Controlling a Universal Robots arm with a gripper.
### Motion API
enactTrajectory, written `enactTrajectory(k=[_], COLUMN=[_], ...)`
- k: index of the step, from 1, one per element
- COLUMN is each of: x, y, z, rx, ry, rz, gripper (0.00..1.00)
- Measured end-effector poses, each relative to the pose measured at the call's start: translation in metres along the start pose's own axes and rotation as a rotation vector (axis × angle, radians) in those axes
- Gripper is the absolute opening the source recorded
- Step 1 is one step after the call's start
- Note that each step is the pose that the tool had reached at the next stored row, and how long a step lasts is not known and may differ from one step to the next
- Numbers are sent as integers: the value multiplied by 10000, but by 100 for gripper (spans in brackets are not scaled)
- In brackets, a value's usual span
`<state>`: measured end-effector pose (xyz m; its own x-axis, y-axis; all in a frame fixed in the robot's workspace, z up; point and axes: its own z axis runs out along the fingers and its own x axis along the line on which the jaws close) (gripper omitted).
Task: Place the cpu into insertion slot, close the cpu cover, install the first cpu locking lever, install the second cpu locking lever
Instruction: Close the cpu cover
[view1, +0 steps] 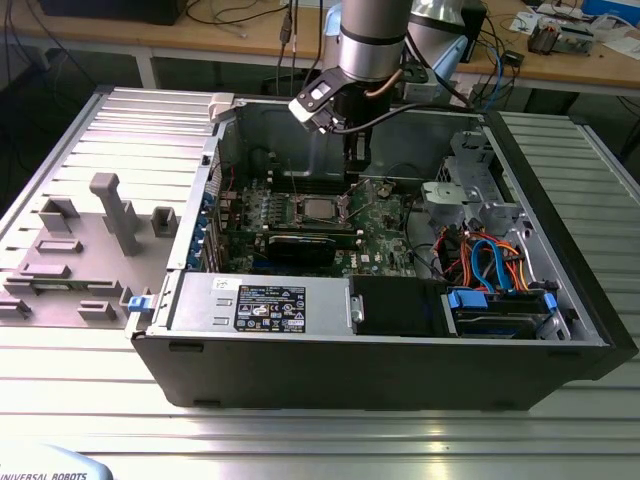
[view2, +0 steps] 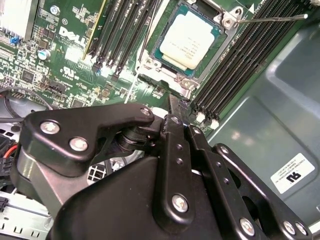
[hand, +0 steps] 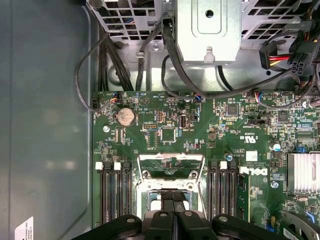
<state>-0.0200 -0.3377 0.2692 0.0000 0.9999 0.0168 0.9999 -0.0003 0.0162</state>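
Observation:
The cpu (view2: 189, 40), a square chip with a dull silver top, lies flat in the insertion slot (view2: 150, 64) on the green motherboard; in the exterior view the cpu (view1: 318, 208) sits mid-board. The cpu cover (hand: 171, 166), a silver frame with a cut-out centre, stands raised at one edge of the socket. A thin metal locking lever (view2: 270, 19) sticks out free past the socket's corner. My gripper (view2: 172, 104) hangs just above the socket's edge beside the raised cover, its black fingers (hand: 167, 202) pressed together with nothing between them. In the exterior view the gripper (view1: 355, 168) reaches down into the open case.
Black memory slots (view2: 235, 65) flank the socket on both sides. A long black graphics card (view1: 300, 245) lies in front of it. Cables and a drive cage (hand: 207, 30) crowd one end of the case; orange and blue cables (view1: 490, 262) fill the exterior view's right. Grey fixtures (view1: 115, 210) stand outside.

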Motion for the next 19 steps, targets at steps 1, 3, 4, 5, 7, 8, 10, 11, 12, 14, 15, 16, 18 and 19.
enactTrajectory(k=[1,3,4,5,7,8,10,11,12,14,15,16,18,19], x=[5,5,6,6,7,8,8,9,9,9,9,10,14,15], y=[4,9,10,11,12,12,14,16,18,34,44,58,85,98], z=[0,0,0,0,0,0,0,0,0,1,1,1,2,2], rx=[0,0,0,0,0,0,1,0,1,0,1,0,0,1], ry=[0,0,0,1,0,0,1,0,0,0,0,0,0,-1], rz=[-1,0,-1,-1,0,-1,-1,0,-1,-1,-1,-1,0,-1], gripper=[11,11,11,11,11,11,11,11,11,11,11,11,11,11])
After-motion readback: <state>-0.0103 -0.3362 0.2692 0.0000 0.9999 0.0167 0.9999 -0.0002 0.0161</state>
